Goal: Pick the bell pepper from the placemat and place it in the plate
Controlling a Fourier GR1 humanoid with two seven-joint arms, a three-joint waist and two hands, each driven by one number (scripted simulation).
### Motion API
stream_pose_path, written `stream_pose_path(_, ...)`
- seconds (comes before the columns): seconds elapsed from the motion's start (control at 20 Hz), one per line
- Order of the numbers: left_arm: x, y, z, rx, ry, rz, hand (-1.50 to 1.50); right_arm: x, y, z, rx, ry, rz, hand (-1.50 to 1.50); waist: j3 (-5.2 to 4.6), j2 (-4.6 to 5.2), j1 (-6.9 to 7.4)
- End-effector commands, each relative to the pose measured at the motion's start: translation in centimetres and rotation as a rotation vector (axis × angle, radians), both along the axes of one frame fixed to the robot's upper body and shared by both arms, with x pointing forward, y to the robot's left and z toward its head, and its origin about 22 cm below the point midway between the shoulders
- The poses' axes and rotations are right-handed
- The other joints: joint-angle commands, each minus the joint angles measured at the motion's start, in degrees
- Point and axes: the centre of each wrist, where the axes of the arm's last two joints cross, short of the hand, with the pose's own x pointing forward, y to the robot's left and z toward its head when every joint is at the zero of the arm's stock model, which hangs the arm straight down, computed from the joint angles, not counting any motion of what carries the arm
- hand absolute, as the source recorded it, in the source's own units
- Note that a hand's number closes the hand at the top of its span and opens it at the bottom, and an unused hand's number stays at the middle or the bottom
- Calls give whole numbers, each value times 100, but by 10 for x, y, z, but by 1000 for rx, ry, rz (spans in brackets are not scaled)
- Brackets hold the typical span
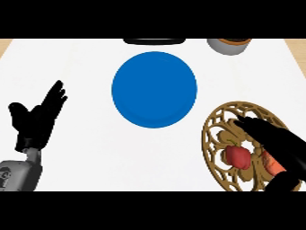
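The right hand (277, 143) hovers with straight fingers beside the bell pepper (237, 156) on the placemat (216, 123), poised to grasp it for the plate (154, 89).

Single head view, steeply down onto counter (82, 148).

The right hand (281, 143) lies with straight fingers over the round golden openwork placemat (218, 123), beside the red bell pepper (237, 156). The round blue plate (155, 89) sits on the white bench (82, 67); the left hand (36, 119) rests open.
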Motion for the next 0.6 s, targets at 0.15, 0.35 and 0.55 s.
stream_pose_path(0.15, 1, 17, -13, -4, 11, 6, 0, 20, 14, -9, -50, 39, -20, -150, 0, 4, -4)
stream_pose_path(0.35, 5, 7, -4, 7, -12, -7, 0, 22, 25, -31, -62, 3, -37, -150, 1, 4, 0)
stream_pose_path(0.55, 2, 1, -18, -2, 4, 2, 0, 27, 12, -32, -100, 34, -25, -150, 1, 5, -8)
